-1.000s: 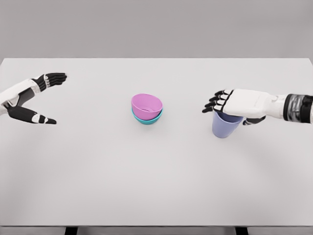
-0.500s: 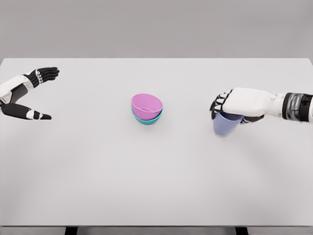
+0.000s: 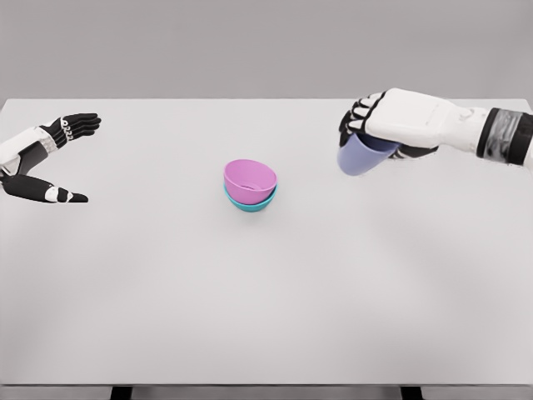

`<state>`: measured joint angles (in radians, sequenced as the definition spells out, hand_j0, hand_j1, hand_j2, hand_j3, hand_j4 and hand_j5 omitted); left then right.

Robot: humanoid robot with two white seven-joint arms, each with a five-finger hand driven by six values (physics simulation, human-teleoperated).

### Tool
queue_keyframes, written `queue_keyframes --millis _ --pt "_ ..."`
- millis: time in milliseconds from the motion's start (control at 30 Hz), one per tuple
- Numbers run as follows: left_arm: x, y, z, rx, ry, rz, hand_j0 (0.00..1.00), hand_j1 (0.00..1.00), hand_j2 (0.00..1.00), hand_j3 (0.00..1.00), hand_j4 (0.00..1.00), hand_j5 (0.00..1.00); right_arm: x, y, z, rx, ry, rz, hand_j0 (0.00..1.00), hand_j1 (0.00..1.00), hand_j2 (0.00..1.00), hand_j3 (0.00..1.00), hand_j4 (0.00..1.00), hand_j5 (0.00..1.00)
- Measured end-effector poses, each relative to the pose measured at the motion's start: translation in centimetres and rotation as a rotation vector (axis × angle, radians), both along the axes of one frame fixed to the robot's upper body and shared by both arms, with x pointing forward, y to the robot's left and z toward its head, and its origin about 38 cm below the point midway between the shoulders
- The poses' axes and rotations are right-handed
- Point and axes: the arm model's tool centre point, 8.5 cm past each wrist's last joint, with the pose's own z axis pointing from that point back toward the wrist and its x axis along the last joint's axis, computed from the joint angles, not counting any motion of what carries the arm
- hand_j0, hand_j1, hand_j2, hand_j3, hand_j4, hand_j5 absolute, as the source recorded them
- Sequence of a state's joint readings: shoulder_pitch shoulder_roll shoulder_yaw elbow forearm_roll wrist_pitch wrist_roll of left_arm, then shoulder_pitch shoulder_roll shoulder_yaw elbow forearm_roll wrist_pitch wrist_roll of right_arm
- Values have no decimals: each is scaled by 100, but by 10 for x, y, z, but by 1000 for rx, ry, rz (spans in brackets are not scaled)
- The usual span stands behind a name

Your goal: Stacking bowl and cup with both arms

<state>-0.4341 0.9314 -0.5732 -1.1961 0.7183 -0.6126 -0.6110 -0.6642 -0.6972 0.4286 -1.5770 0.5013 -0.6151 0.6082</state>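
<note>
Raised off the counter (image 3: 266,317), cup (image 3: 358,156) tilted, right hand (image 3: 391,121) fingers clamped on it; left hand (image 3: 46,158) fingers apart.

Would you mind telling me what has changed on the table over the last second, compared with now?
The right hand closed its fingers around the rim of the purple cup, lifted it off the table and carried it up and toward the bowls; the cup now hangs tilted. The left hand drew back slightly toward the left edge, fingers open. The pink bowl stayed nested in the teal bowl at the centre.
</note>
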Motion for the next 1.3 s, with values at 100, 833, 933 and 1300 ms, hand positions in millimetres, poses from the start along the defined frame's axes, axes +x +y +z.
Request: queue_keyframes --millis 100,833,933,1300 --pt "0 0 0 0 0 0 100 100 100 100 100 100 3 5 15 54 -30 7 49 49 49 49 49 49" --pt "1 0 1 -3 -6 2 100 100 100 100 100 100 -5 104 21 195 -37 220 50 50 50 50 50 50" --pt "1 0 1 -3 -7 2 100 100 100 100 100 100 -8 112 15 187 -22 240 50 50 50 50 50 50" --pt "0 -1 -1 -1 -3 1 100 100 100 100 100 100 4 119 8 172 5 228 50 50 50 50 50 50"
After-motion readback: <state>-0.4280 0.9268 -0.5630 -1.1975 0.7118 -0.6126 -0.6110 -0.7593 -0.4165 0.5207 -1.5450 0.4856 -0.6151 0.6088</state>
